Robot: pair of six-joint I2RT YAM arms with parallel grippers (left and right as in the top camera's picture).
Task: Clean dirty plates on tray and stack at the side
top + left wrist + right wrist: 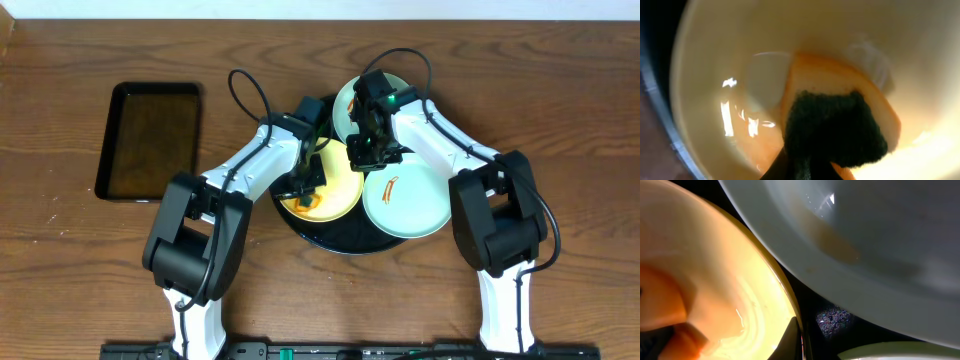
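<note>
The round black tray (pixel 340 243) holds three plates. The pale yellow plate (pixel 338 183) lies at its left. My left gripper (pixel 303 193) is shut on an orange sponge with a dark green scouring pad (pixel 835 115) and presses it onto the yellow plate (pixel 715 75). My right gripper (pixel 362 152) is shut on the yellow plate's far rim (pixel 797 335). One mint-blue plate (pixel 410 205) with an orange streak lies at the right, and another (pixel 345 100) at the back. The mint plate (pixel 865 230) in the right wrist view shows a brown streak.
A smaller rectangular black tray (pixel 150 140) stands on the wooden table at the left. Both arms reach over the round tray. The black tray floor (pixel 832 317) shows between the plates.
</note>
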